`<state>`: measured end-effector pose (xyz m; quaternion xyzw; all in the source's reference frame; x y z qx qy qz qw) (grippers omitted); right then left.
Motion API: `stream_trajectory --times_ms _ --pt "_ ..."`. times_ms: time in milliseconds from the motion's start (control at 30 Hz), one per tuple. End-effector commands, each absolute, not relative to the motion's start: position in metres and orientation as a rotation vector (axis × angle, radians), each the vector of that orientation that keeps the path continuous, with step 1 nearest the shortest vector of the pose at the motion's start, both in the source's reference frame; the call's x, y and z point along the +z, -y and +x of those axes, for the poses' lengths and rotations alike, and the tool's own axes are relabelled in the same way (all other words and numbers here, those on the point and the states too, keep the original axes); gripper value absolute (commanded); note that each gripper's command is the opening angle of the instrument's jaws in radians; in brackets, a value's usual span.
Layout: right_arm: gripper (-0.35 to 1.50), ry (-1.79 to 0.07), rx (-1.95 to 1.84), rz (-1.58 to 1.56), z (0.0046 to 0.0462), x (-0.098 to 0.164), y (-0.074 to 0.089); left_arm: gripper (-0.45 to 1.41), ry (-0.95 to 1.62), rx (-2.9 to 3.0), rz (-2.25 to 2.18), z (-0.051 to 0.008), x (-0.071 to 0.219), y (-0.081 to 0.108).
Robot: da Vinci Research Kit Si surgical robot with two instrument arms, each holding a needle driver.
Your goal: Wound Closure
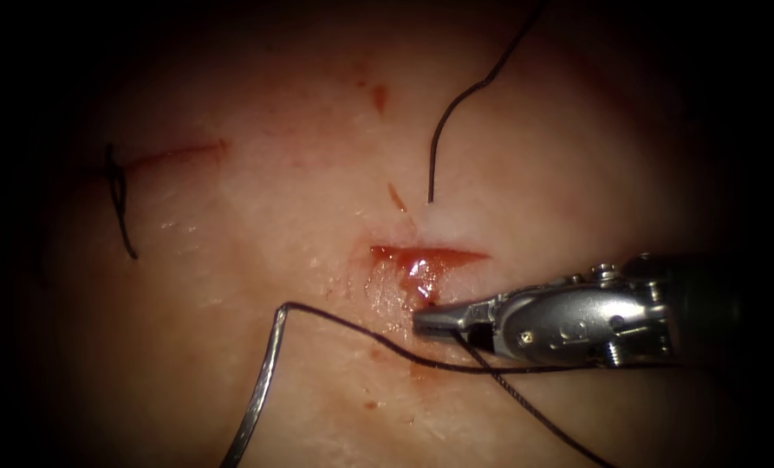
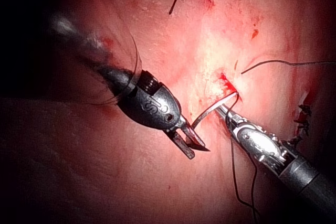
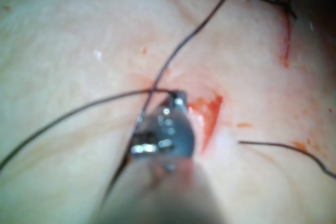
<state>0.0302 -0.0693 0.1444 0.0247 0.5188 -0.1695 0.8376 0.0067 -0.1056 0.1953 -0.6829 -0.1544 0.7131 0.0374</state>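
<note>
Needle (image 1: 261,381) is clear of the tissue (image 1: 256,173), lifted off the surface to the L of the cut (image 1: 430,257) and lower, curve running down to the frame's edge. In L wrist view the L tool (image 2: 194,145) has it (image 2: 212,109) nipped betw its jaws, which are closed on the steel, apparently nr the point end. The exact spot on the curve can't be told.

Thread (image 1: 378,340) leaves the needle's upper end and runs R across the tissue, passing under the R tool (image 1: 430,321). That tool comes in from the R w/ jaws pressed together, tip at the cut's lower edge, by the red fluid (image 1: 417,269). Whether it pinches thread or tissue can't be told. In R wrist view thread crosses right at its tip (image 3: 176,98).

A 2nd strand (image 1: 456,108) drops from above and enters the tissue just above the cut. An old stitch (image 1: 120,195) sits well apart to the L, ends loose.
</note>
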Motion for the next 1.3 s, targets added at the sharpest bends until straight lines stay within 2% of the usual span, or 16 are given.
stream_trajectory --times_ms 33,367,867,1167,1200,1233,1267,1300 --pt "-0.35 -1.1 -0.344 0.068 0.03 0.144 0.07 -0.45 0.477 2.186 -2.095 0.0062 0.196 0.106" --pt "-0.35 -1.073 -0.321 0.137 0.0244 0.141 0.072 -0.45 0.458 2.19 -2.083 0.0066 0.196 0.106" --pt "-0.35 -1.077 -0.289 0.171 0.0184 0.137 0.075 -0.45 0.455 2.192 -2.08 0.007 0.196 0.106" --pt "-0.35 -1.065 -0.264 0.159 0.0174 0.137 0.075 -0.45 0.454 2.193 -2.079 0.007 0.196 0.106" --pt "0.0 -1.062 -0.252 0.151 0.018 0.137 0.075 -0.45 0.454 2.193 -2.079 0.007 0.196 0.106" --pt "0.49 -1.056 -0.242 0.14 0.0183 0.137 0.075 -0.45 0.454 2.193 -2.079 0.007 0.196 0.106" --pt "1.21 -1.044 -0.175 0.094 0.0189 0.137 0.074 -0.45 0.454 2.193 -2.079 0.007 0.196 0.106" --pt "1.31 -1.049 -0.15 0.08 0.0191 0.137 0.074 -0.45 0.454 2.193 -2.08 0.007 0.196 0.106"
